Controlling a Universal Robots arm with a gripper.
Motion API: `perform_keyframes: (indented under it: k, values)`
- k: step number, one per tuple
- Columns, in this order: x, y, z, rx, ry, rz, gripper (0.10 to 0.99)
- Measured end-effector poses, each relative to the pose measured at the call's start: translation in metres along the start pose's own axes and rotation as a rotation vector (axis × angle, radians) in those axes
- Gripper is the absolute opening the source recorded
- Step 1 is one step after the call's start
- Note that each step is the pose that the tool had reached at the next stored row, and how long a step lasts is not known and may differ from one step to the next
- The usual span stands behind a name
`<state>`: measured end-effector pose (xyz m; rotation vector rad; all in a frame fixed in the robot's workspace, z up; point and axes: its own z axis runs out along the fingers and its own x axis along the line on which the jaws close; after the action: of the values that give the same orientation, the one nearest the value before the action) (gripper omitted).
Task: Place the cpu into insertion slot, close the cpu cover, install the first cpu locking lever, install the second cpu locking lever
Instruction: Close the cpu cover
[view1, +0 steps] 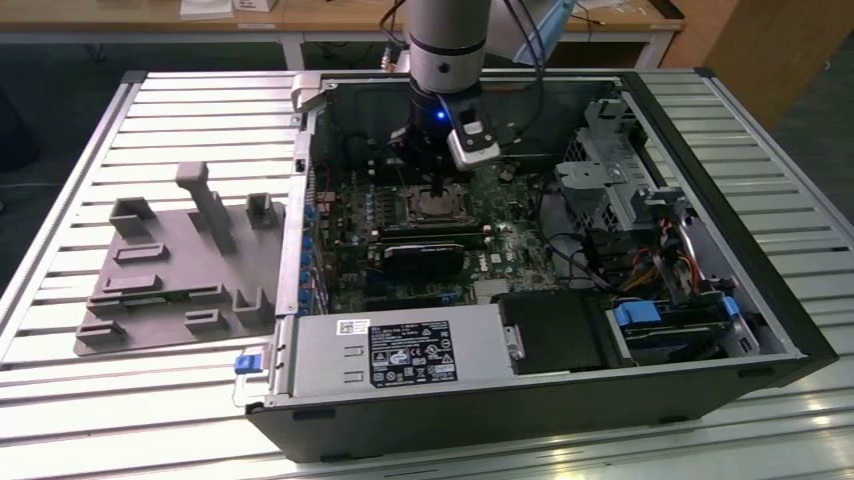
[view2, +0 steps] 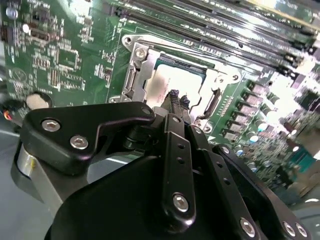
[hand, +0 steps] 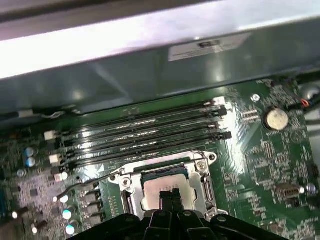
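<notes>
Here the cpu (hand: 156, 189) is seen seated in the slot (hand: 165, 174), framed by the cover (hand: 206, 181), in the far half of the board (hand: 270, 165) inside the case (view1: 534, 420). The tool (hand: 170, 196) is held closed and empty, its fingertips (view2: 175, 96) just above the cpu.

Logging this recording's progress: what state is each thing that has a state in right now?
cpu: seated flat in the insertion slot.
cpu cover: appears lowered, framing the cpu.
locking lever: juts out beside the slot; latched or not, cannot tell.
gripper: shut, empty, tips over the cpu.
computer case: side open, interior exposed.
</notes>
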<state>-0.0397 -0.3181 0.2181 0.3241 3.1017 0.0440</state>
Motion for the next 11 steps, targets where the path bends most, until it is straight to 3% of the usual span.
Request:
perform_keyframes:
  k: [5, 11]
  values:
    - [0.0000, -0.0001, 0.0004, -0.001, 0.0026, -0.089, 0.102]
    - [-0.0002, -0.0010, 0.0007, 0.001, 0.0025, -0.101, 0.102]
